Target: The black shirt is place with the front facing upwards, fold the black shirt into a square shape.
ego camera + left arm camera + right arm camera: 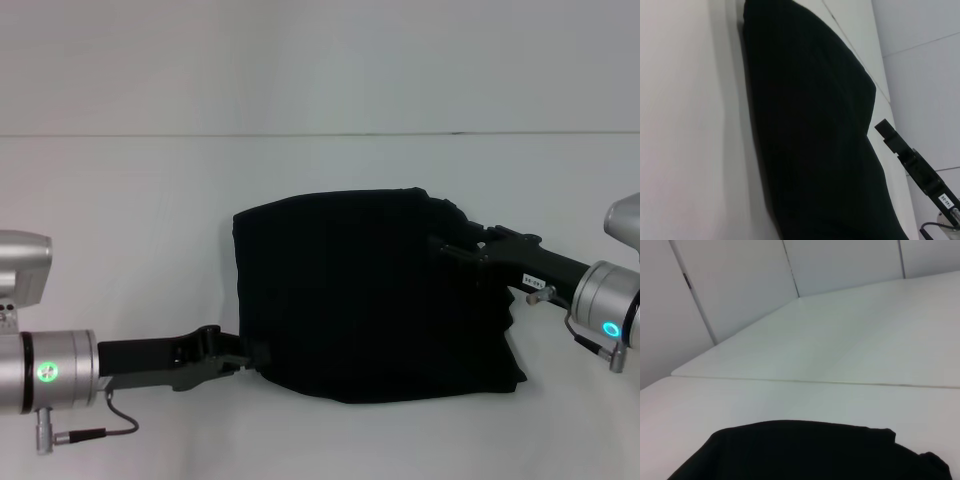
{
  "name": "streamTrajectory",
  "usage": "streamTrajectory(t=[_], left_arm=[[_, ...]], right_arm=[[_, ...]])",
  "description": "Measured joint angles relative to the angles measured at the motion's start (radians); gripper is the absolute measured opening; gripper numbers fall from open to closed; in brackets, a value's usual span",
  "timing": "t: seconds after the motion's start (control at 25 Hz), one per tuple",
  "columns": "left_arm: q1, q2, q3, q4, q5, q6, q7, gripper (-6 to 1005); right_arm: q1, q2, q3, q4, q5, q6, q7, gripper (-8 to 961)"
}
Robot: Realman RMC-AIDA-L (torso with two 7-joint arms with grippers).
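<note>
The black shirt lies on the white table as a folded, roughly rectangular black bundle, plain side up, with no lettering showing. My left gripper is at the bundle's near left corner, touching its edge. My right gripper reaches in from the right, over the far right part of the cloth, where the edge bunches up a little. The left wrist view shows the shirt across the middle of the frame, with the right gripper beyond its far edge. In the right wrist view only the shirt's far edge appears.
The white table runs wide on all sides of the shirt, and a seam crosses it behind. White wall panels stand past the table's far edge.
</note>
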Motion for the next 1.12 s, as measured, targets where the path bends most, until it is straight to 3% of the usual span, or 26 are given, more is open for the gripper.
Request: streamTrajectory(t=[0.36, 0.56, 0.72, 0.84, 0.88, 0.92, 1.12], left_arm=[[0.015, 0.025, -0.031, 0.019, -0.008, 0.031, 0.022, 48], [0.056, 0.041, -0.061, 0.071, -0.011, 0.054, 0.087, 114], [0.084, 0.044, -0.124, 0.141, -0.016, 0.103, 0.303, 271], [0.098, 0.019, -0.134, 0.211, -0.019, 0.124, 0.552, 431], [0.098, 0.019, -0.134, 0.211, -0.019, 0.124, 0.552, 492], [0.099, -0.007, -0.108, 0.254, -0.002, 0.116, 0.736, 552], [0.102, -0.061, -0.086, 0.269, 0.021, 0.082, 1.050, 786]], right_arm=[[-0.018, -0.001, 0.017, -0.016, 0.004, -0.022, 0.000, 748], [-0.041, -0.002, 0.043, -0.042, 0.006, -0.068, -0.007, 749], [-0.059, -0.003, 0.052, -0.064, 0.005, -0.121, -0.038, 749], [-0.080, -0.004, 0.039, -0.071, -0.003, -0.208, -0.134, 748], [-0.092, -0.005, 0.034, -0.071, -0.004, -0.241, -0.174, 748], [-0.105, -0.005, 0.031, -0.073, -0.004, -0.267, -0.204, 748], [-0.164, 0.001, 0.019, -0.065, -0.005, -0.343, -0.303, 751]])
